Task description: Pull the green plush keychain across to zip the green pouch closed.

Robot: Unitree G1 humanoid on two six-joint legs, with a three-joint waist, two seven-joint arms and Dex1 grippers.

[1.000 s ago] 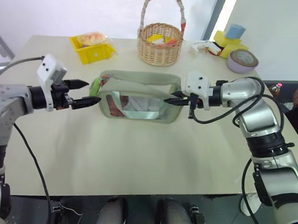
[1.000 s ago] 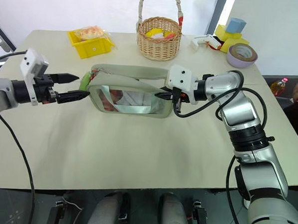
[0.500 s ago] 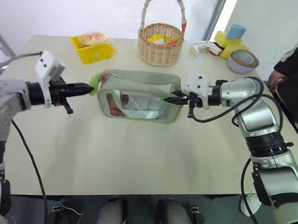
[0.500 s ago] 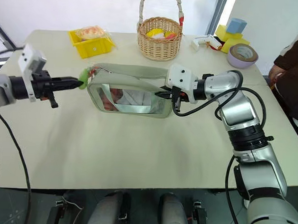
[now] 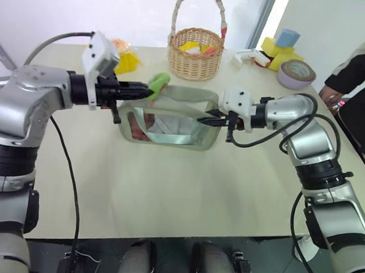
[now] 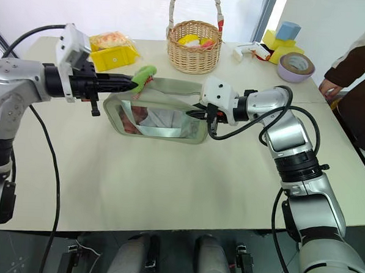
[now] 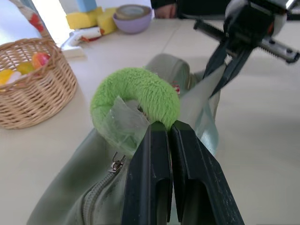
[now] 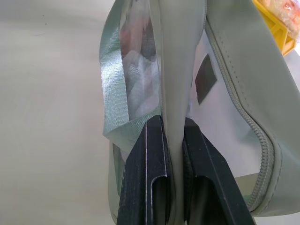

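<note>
A beige rectangular table (image 5: pixel 167 191) carries several surrounding items along its far edge: a woven wicker basket with a tall handle (image 5: pixel 196 51) at centre, a small yellow plastic bin (image 6: pixel 113 54) to the far left, and at the far right a white handheld device (image 5: pixel 251 56), yellow and blue foam blocks (image 5: pixel 281 47) and a lilac roll of tape (image 5: pixel 297 73). A person's dark sleeve and hand (image 5: pixel 332 92) reach in at the right edge. None of these items touches the pale sage-green boxy fabric pouch with a clear plastic front window (image 5: pixel 171 120), which stands at mid-table just near of the basket, its long axis running left to right and its zipper edge facing up. The right gripper (image 5: pixel 211 121) is clamped on the fabric at the right end of the pouch, beside its light green strap (image 8: pixel 115 105). The left gripper (image 5: pixel 145 93) is closed on the small lime-green fuzzy plush keychain (image 5: pixel 159 82), which sits above the left part of the zipper line and points up toward the far right. The keychain joins the metal zipper pull (image 7: pixel 115 164).
</note>
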